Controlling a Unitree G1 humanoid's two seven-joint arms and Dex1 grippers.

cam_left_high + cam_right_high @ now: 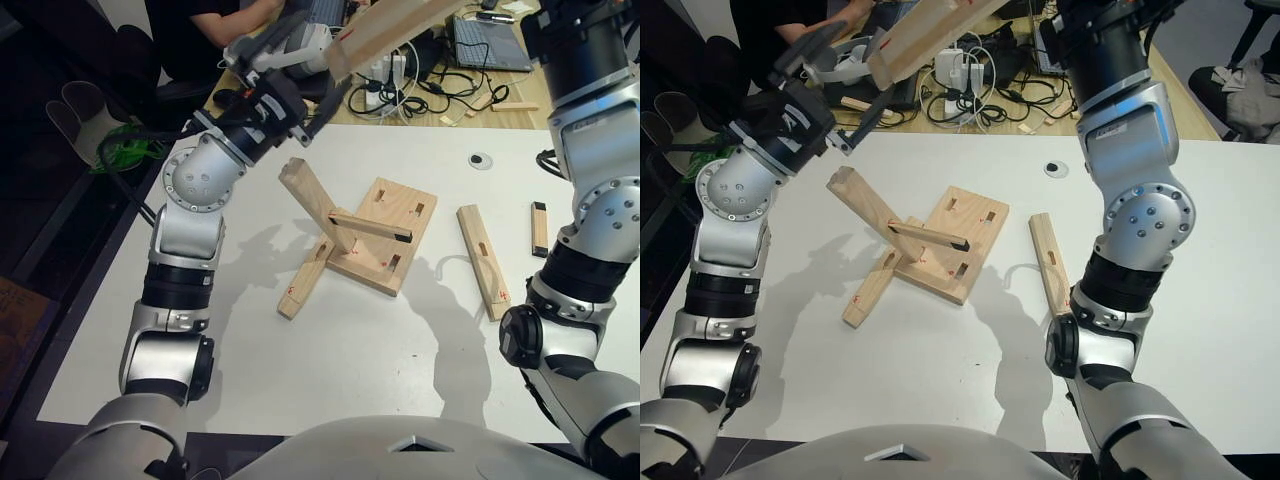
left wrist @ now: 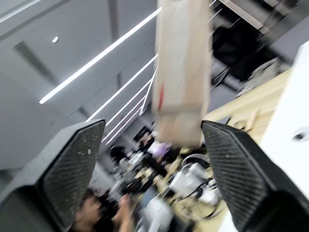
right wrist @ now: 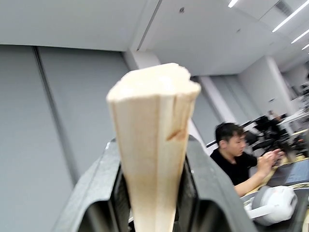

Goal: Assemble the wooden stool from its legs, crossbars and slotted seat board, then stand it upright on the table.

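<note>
Across the middle and lower frame of the head views, a white rectangular table [image 1: 400,340]. Carries at frame centre the pale square slotted wooden seat board [image 1: 395,215], flat on the top. Planted in that board and leaning to the upper left, a pale wooden leg [image 1: 310,195]. Below it, toward the lower left, a second leg lying flat [image 1: 305,285] against the board's corner. Right of the board and apart from it, a loose slotted leg [image 1: 484,260]. High in the upper middle of the frame, well above the table, a raised fourth leg [image 1: 385,35], long axis sloping from upper right down to the left. Jutting rightward from the planted leg, a thin black-tipped crossbar [image 1: 372,230]; at the far right edge, a short black-ended crossbar [image 1: 539,228]. Holds the raised leg clamped tight between the fingers of the right gripper [image 3: 152,145]. Points its lower free end into the left gripper [image 2: 152,125], spread wide, between the ribbed pads [image 2: 72,169] and seemingly clear of both. Looks like a handover just made, with the left arm nearer the free end. Calls for opening the left gripper and backing it away from the leg, well above the open slots at centre.
</note>
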